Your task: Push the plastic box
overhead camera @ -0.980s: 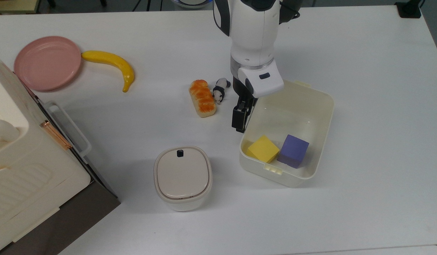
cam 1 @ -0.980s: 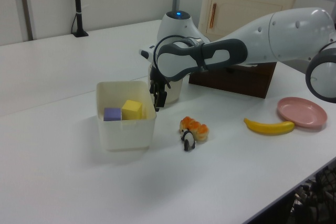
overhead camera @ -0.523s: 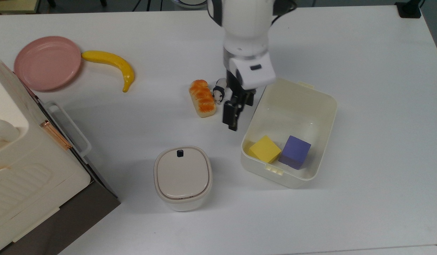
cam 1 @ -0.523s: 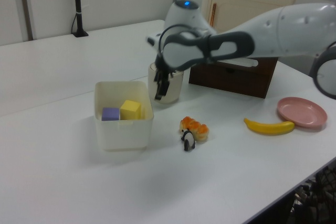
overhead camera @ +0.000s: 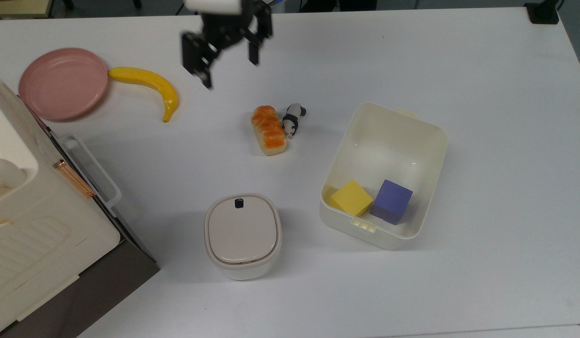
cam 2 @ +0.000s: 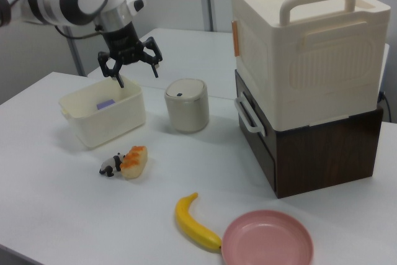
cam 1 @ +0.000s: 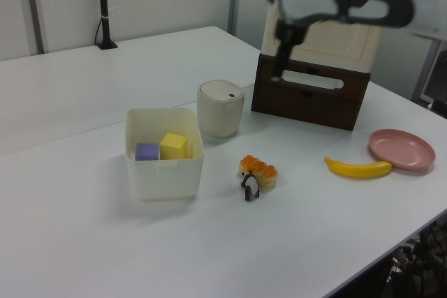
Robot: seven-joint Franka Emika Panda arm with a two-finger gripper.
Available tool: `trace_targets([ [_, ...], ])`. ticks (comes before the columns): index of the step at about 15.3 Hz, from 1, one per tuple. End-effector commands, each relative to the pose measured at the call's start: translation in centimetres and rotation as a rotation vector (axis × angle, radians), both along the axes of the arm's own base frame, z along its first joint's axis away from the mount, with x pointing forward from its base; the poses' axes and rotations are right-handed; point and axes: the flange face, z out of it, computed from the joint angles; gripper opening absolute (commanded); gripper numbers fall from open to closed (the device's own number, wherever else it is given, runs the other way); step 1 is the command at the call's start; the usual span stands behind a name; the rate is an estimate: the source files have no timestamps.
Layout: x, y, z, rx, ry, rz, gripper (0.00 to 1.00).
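Observation:
The plastic box (overhead camera: 434, 155) is a cream-white open bin on the table at the top view's right of centre, with a yellow cube (overhead camera: 350, 197) and a purple cube (overhead camera: 390, 200) inside at its near end. It also appears in the left view (cam 1: 164, 172) and the right view (cam 2: 105, 119). My gripper (overhead camera: 229, 70) hangs high above the table, far from the box toward the top view's upper left, fingers spread open and holding nothing. In the right view the gripper (cam 2: 137, 72) hovers above the box's far rim. The left view has the gripper (cam 1: 278, 73) raised in front of the cream case.
A lidded rounded container (overhead camera: 243, 234) stands to the top view's left of the box. A bread piece (overhead camera: 269, 130) and a toy panda (overhead camera: 292, 119) lie near the middle. A banana (overhead camera: 149, 87) and pink plate (overhead camera: 62, 82) sit at the upper left. A big cream case (overhead camera: 31, 225) is on a brown base.
The gripper left the box's side wall, rose and swung toward the top view's upper left, and its fingers stayed open. The box slid slightly toward the top view's right a second ago, then stayed still.

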Motion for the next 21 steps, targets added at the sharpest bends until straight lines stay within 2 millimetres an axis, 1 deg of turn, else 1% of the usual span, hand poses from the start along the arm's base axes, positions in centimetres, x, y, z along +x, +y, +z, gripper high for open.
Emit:
trace_targets([
  [1, -3.2, -3.7, 2.1, 0.014, 0.057, -0.166, 1.0],
  [3, -4.5, -5.2, 2.9, 0.025, 0.087, -0.263, 1.0],
  [4, -4.7, -5.7, 2.9, 0.032, 0.092, -0.309, 1.0],
  [7, -4.7, -5.6, 2.5, 0.079, 0.102, -0.472, 1.0],
  [8, -4.6, -5.4, 2.4, 0.107, 0.1, -0.556, 1.0],
  [10, -4.5, -5.2, 2.1, 0.139, 0.108, -0.638, 1.0],
  [14, -4.3, -4.6, 1.7, 0.173, 0.123, -0.697, 1.0],
  [21, -4.0, -2.6, 1.6, 0.194, 0.133, -0.676, 1.0],
])
